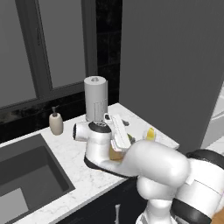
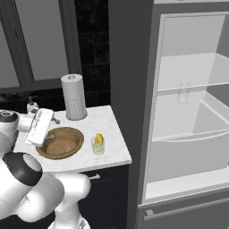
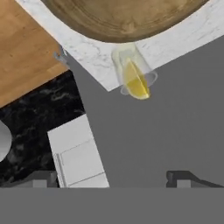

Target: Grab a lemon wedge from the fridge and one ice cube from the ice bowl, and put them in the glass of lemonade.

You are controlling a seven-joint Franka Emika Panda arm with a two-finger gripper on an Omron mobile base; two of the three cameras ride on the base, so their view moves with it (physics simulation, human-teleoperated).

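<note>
Yellow lemon wedge (image 2: 99,138) already sits in our small clear glass of lemonade (image 2: 98,146); our empty, wide-open gripper (image 3: 113,180) must next descend into the round brown wooden ice bowl (image 2: 60,142) for a cube.

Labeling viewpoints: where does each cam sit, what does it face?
Left base: behind the arm, left; faces counter, sink; arm lower right.
Right base: behind, right; faces bowl, glass, open fridge; arm lower left.
Hand: on the hand, over counter edge; open fingers at bottom.
All three share glass and wedge.
</note>
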